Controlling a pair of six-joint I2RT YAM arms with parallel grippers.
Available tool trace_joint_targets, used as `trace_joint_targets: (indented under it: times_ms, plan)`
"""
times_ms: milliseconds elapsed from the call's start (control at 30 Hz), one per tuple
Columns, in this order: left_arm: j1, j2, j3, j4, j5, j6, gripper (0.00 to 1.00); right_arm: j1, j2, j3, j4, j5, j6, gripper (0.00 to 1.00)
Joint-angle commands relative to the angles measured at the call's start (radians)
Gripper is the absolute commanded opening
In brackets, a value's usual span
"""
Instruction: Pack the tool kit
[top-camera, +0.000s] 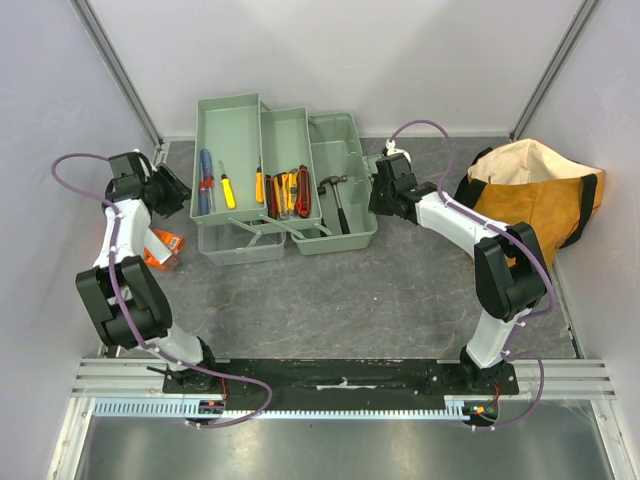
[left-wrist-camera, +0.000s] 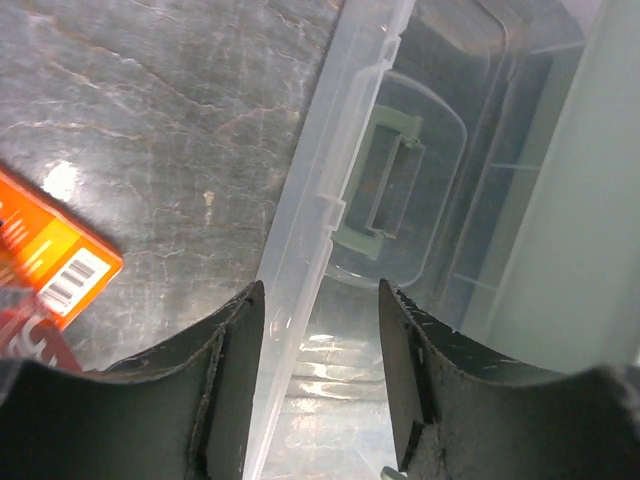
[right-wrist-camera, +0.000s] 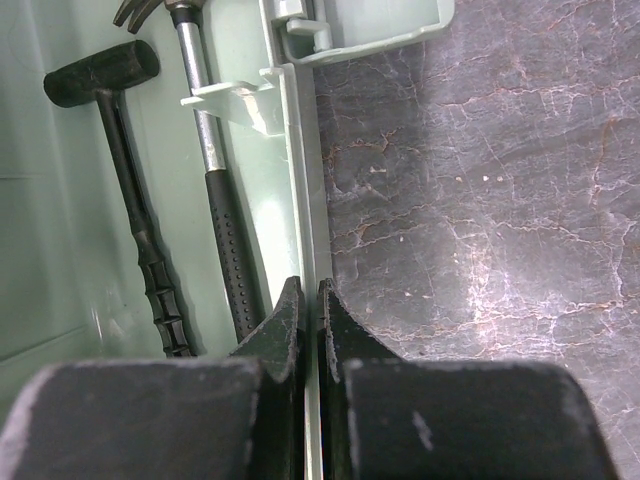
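Note:
The pale green toolbox (top-camera: 352, 160) stands open at the back, its two trays (top-camera: 228, 130) fanned out to the left. The trays hold screwdrivers (top-camera: 205, 180) and red and yellow knives (top-camera: 290, 192). A hammer (top-camera: 337, 200) lies in the base. The translucent lid (top-camera: 240, 245) lies in front. My left gripper (top-camera: 178, 190) is open at the toolbox's left side. In the left wrist view its open jaws (left-wrist-camera: 320, 320) straddle the lid's edge (left-wrist-camera: 300, 230). My right gripper (top-camera: 378, 195) is shut on the base's right wall (right-wrist-camera: 303, 180), beside the hammer (right-wrist-camera: 215, 170) and a black mallet (right-wrist-camera: 100, 75).
An orange-tan fabric bag (top-camera: 535, 195) with black straps stands at the right, close behind the right arm. An orange package (top-camera: 163, 250) lies on the table left of the lid; it also shows in the left wrist view (left-wrist-camera: 60, 265). Booth walls close in both sides.

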Motion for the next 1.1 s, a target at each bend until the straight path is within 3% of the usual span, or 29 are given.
trace_joint_targets:
  times_ms: [0,267,633,733,867,1067]
  plan:
    - [0.005,0.043,-0.027,0.084,0.152,0.092,0.53,-0.022,0.028,-0.043,-0.105,0.030,0.064,0.00]
    - [0.004,0.079,-0.070,0.121,0.171,0.139,0.53,-0.028,0.035,-0.039,-0.105,0.021,0.067,0.00]
    - [-0.007,0.173,-0.019,0.067,0.189,0.149,0.44,-0.030,0.038,-0.042,-0.090,0.000,0.067,0.01]
    - [-0.010,0.179,-0.006,0.064,0.178,0.151,0.31,-0.033,0.036,-0.043,-0.082,-0.005,0.072,0.01]
    - [-0.019,0.173,0.022,0.049,0.157,0.154,0.02,-0.033,0.035,-0.048,-0.079,-0.011,0.075,0.01]
    - [-0.024,0.138,0.138,-0.029,0.105,0.140,0.02,-0.030,0.028,-0.034,-0.075,-0.045,0.044,0.01]
